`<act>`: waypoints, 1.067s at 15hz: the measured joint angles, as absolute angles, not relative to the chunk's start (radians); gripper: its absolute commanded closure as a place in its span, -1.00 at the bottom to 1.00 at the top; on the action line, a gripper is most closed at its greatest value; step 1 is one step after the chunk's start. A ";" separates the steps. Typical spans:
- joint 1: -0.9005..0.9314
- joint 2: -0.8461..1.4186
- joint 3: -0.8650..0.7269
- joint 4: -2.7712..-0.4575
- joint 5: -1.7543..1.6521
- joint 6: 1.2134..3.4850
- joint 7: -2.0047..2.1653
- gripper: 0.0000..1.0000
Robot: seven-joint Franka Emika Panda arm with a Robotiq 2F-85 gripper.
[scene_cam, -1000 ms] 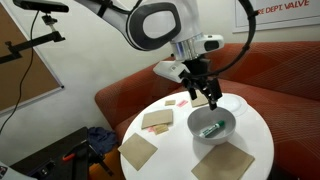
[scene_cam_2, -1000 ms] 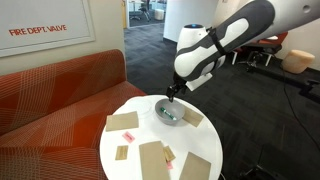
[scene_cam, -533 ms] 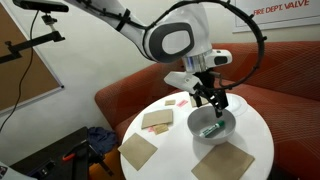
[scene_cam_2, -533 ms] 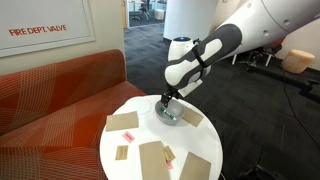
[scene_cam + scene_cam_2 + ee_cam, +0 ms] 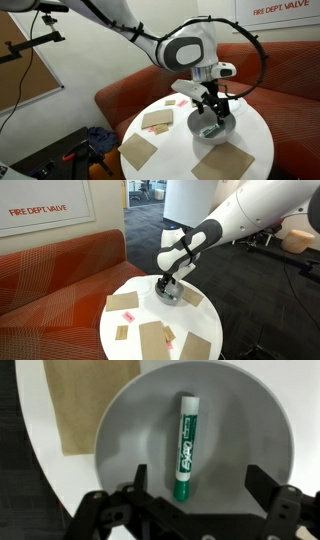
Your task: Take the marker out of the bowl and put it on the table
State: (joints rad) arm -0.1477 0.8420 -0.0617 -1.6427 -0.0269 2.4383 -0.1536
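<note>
The green marker [image 5: 185, 445] with a white end lies inside the light grey bowl [image 5: 125, 430]; its green cap points toward me in the wrist view. My gripper [image 5: 198, 490] is open just above the bowl, its two fingers either side of the marker's cap end, not touching it. In both exterior views the gripper [image 5: 214, 108] [image 5: 168, 283] reaches down into the bowl [image 5: 229, 127] [image 5: 176, 297] on the round white table [image 5: 255, 140] [image 5: 200, 322]. The marker shows as a green streak in an exterior view [image 5: 210, 130].
Brown square napkins [image 5: 157, 120] [image 5: 137, 150] [image 5: 222, 160] lie on the table, one beside the bowl [image 5: 82, 405]. A red-brown curved bench [image 5: 125, 95] [image 5: 60, 270] wraps behind the table. Small pink pieces [image 5: 168, 333] lie among the napkins.
My gripper has moved mainly down, from higher up, to just over the bowl, open around the marker. The marker and bowl have not moved.
</note>
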 measured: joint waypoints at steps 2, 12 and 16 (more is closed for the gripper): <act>-0.148 0.862 -0.062 -1.617 -0.027 2.413 -0.153 -1.00; -0.152 0.936 -0.065 -1.542 -0.027 2.333 -0.152 -0.26; -0.152 0.955 -0.065 -1.528 -0.027 2.330 -0.152 0.38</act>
